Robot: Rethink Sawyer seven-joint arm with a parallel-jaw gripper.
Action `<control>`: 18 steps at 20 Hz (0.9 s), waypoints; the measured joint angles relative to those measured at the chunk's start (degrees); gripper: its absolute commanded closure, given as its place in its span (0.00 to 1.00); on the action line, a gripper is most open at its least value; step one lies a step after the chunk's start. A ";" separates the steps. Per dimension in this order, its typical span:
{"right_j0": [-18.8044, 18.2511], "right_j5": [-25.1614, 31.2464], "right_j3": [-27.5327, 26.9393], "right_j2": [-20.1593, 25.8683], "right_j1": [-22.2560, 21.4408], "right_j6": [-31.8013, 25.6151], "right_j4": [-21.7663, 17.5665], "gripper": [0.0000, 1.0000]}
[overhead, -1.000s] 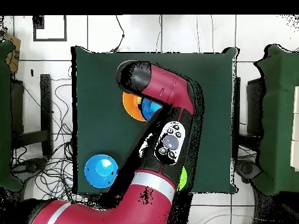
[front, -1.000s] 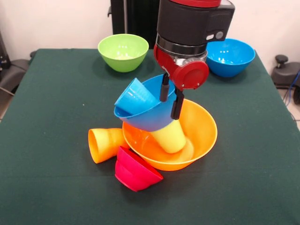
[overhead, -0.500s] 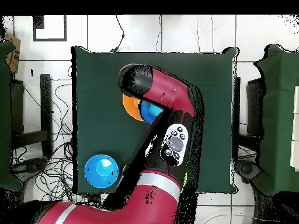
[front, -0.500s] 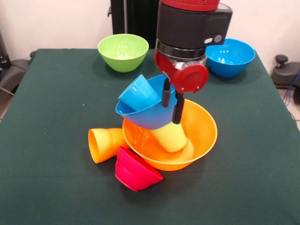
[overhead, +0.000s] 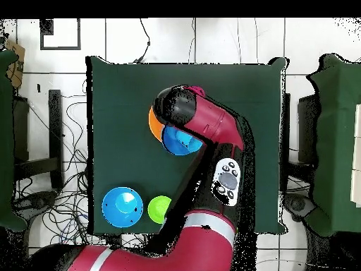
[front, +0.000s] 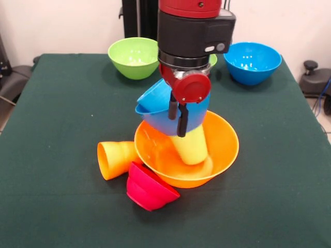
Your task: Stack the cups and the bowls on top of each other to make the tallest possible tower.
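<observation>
The claw (front: 175, 120) is open at the rim of a blue bowl (front: 160, 116), one black finger inside the wall and one outside. The bowl is resting tilted above the table (front: 62, 119), its opening facing the picture's left in the front view. A blue cup (front: 154, 96) is lying inside it, leaning against its inner wall. The bowl's underside is resting on a pale yellow cup (front: 191, 147). That cup is standing tilted inside the big orange bowl (front: 220, 147), which is sitting on the table near the middle.

An orange cup (front: 115, 158) is lying on its side, touching the orange bowl's outer wall on the picture's left. A small red bowl (front: 147, 188) is lying tipped on its side just in front of both, touching the orange bowl.

Well apart, at the far edge, a large green bowl (front: 133, 57) and a second blue bowl (front: 253, 62) are standing upright. A small green bowl (overhead: 159, 209) is showing beside the second blue bowl in the overhead view, mostly hidden behind the arm (front: 194, 31) in the front view.
</observation>
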 measured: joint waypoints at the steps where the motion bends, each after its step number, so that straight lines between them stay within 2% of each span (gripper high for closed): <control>1: -0.16 -0.03 0.29 0.14 -0.14 0.00 0.00 0.00; 8: -0.52 -0.06 2.63 1.01 -2.38 0.00 -0.02 0.00; 18: -0.52 -0.02 2.71 1.43 -5.37 0.00 -0.55 0.00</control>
